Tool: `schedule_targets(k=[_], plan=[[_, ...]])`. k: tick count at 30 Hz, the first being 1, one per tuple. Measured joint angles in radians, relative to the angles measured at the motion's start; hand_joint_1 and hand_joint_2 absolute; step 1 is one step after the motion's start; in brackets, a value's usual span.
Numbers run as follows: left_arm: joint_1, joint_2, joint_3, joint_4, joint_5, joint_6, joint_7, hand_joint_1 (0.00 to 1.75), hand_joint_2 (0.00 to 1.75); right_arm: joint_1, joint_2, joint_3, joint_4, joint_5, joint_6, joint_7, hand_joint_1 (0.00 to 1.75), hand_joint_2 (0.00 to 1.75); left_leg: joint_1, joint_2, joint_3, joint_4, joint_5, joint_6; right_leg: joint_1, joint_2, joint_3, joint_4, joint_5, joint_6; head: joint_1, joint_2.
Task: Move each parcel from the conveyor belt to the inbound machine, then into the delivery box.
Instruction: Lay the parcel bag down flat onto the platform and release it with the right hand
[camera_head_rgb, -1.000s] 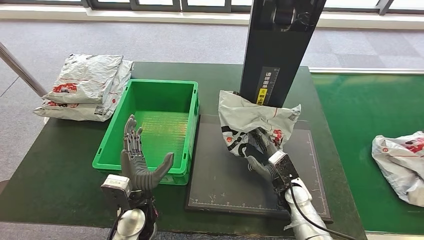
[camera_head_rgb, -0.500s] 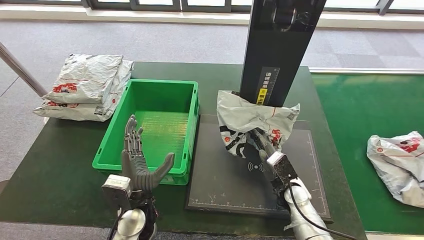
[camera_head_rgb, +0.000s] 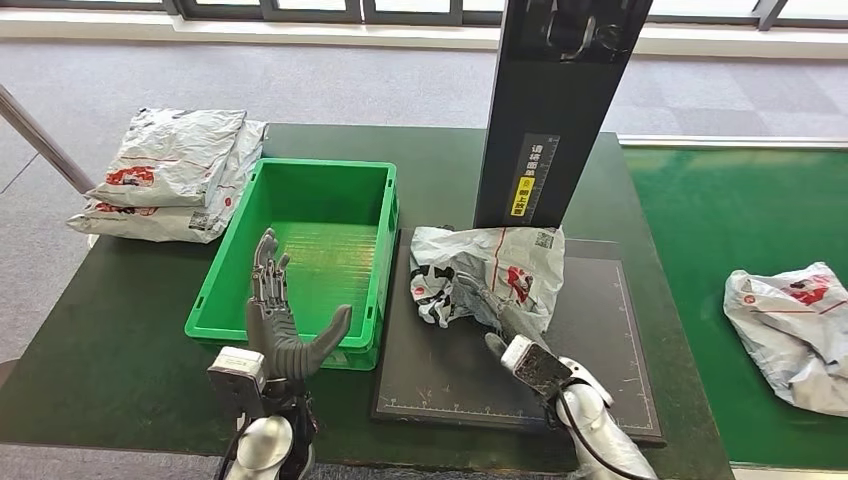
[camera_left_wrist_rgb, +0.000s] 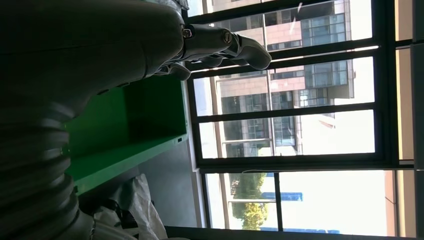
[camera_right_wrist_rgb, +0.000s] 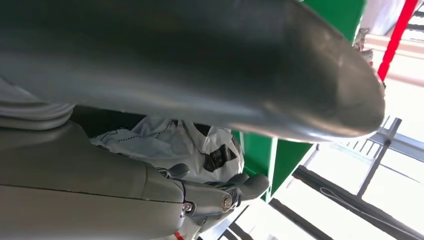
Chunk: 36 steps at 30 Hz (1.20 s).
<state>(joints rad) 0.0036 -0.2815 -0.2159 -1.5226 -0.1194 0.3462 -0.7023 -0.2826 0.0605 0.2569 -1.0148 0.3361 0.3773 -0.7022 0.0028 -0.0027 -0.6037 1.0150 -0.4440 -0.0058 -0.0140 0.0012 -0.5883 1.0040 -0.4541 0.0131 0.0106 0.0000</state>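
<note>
Parcel (camera_head_rgb: 490, 270): on scanner pad (camera_head_rgb: 600, 330), our right hand (camera_head_rgb: 500, 318) open at its near edge; bin (camera_head_rgb: 300, 250) just left; left hand (camera_head_rgb: 280, 325) fingers spread, idle.

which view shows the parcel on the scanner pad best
The head view: the parcel lies whole on the black pad under the right hand, beside the green bin. The right wrist view shows a crumpled part of it behind the fingers. The left wrist view shows some white wrapping I cannot identify.
</note>
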Motion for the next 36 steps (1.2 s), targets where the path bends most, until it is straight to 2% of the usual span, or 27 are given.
schedule_targets(k=[12, 14, 16, 18, 20, 23, 25, 27, 29, 30, 33, 36], plan=[[-0.005, 0.0, 0.0, 0.005, 0.0, 0.0, 0.0, 0.0, 1.75, 0.004, -0.006, 0.008, -0.002, 0.012, -0.006, 0.0, 0.0, 0.0, 0.0, 0.0, 0.0, 0.0, 0.0, 0.0, 0.0, 0.0, 0.0, 0.0, 0.0, 0.0, 0.0, 0.0], [-0.005, 0.0, 0.0, 0.006, 0.0, 0.0, 0.0, 0.0, 1.75, 0.002, -0.008, 0.022, 0.004, 0.057, -0.036, 0.001, 0.0, 0.0, 0.0, 0.0, 0.0, 0.0, 0.0, 0.0, 0.0, 0.0, 0.0, 0.0, 0.0, 0.0, 0.0, 0.0], [-0.005, 0.0, 0.0, 0.006, 0.0, 0.002, 0.0, 0.0, 1.75, -0.003, -0.01, 0.042, 0.033, 0.166, -0.112, 0.01, 0.0, 0.0, 0.0, 0.0, 0.0, 0.0, 0.0, 0.0, 0.0, 0.0, 0.0, 0.0, 0.0, 0.0, 0.0, 0.0], [-0.005, 0.0, 0.0, 0.004, 0.0, 0.006, 0.0, 0.0, 1.75, -0.006, -0.01, 0.053, 0.075, 0.271, -0.188, 0.021, 0.0, 0.87, 0.0, -0.001, 0.0, 0.0, 0.0, 0.0, 0.0, -0.001, 0.0, 0.0, 0.0, 0.0, 0.0, 0.0], [-0.004, 0.0, 0.0, 0.003, 0.0, 0.007, 0.0, 0.0, 1.75, -0.005, -0.009, 0.054, 0.106, 0.309, -0.223, 0.021, 0.0, 1.75, 0.0, -0.002, -0.001, 0.0, 0.0, 0.0, 0.0, -0.002, 0.0, 0.0, 0.0, 0.0, 0.0, 0.0], [-0.004, 0.0, 0.0, 0.002, -0.003, 0.007, 0.0, 0.0, 1.75, -0.002, -0.009, 0.054, 0.127, 0.305, -0.251, 0.016, 0.0, 1.75, 0.0, -0.001, 0.0, 0.0, 0.0, 0.0, 0.0, -0.002, 0.0, 0.0, 0.0, 0.0, 0.0, 0.0], [-0.003, 0.0, 0.0, 0.002, -0.018, 0.005, 0.0, 0.0, 1.75, 0.027, -0.01, 0.05, 0.073, 0.23, -0.361, 0.011, 0.0, 1.75, 0.0, -0.003, -0.001, 0.0, 0.0, 0.0, 0.0, -0.003, 0.0, 0.0, 0.0, 0.0, 0.0, 0.0], [-0.004, 0.0, -0.005, 0.004, -0.046, 0.006, 0.0, 0.0, 1.75, 0.067, 0.001, 0.027, -0.067, 0.164, -0.603, 0.004, 0.0, 1.75, 0.0, -0.003, -0.002, 0.0, 0.001, 0.0, 0.0, -0.003, -0.001, 0.0, 0.0, 0.0, 0.0, 0.0], [-0.017, 0.001, -0.028, 0.013, -0.066, 0.008, 0.0, 0.0, 1.75, 0.088, 0.029, -0.025, -0.221, 0.185, -0.844, 0.001, 0.0, 1.75, 0.0, -0.002, -0.002, 0.0, 0.001, 0.0, 0.0, -0.002, -0.002, 0.0, 0.0, 0.0, 0.0, 0.0], [-0.03, 0.002, -0.046, 0.023, -0.071, 0.009, 0.0, 0.0, 1.75, 0.096, 0.044, -0.055, -0.285, 0.198, -0.92, 0.001, 0.0, 1.75, 0.0, -0.002, -0.002, 0.0, 0.0, 0.0, 0.0, -0.002, -0.002, 0.0, 0.0, 0.0, 0.0, 0.0], [-0.097, 0.002, -0.111, 0.075, -0.082, 0.021, 0.0, 0.0, 1.75, 0.118, 0.065, -0.104, -0.438, 0.148, -1.039, 0.0, 0.0, 1.75, 0.0, -0.003, -0.002, 0.0, 0.0, 0.0, 0.0, -0.003, -0.002, 0.0, 0.0, 0.0, 0.0, 0.0], [-0.205, -0.011, -0.195, 0.19, -0.121, 0.07, 0.0, 0.0, 1.75, 0.114, 0.067, -0.112, -0.523, 0.064, -1.071, 0.001, 0.0, 1.75, 0.0, -0.001, -0.001, 0.0, 0.001, 0.0, 0.0, -0.002, -0.001, 0.0, 0.002, 0.0, 0.0, 0.0]])
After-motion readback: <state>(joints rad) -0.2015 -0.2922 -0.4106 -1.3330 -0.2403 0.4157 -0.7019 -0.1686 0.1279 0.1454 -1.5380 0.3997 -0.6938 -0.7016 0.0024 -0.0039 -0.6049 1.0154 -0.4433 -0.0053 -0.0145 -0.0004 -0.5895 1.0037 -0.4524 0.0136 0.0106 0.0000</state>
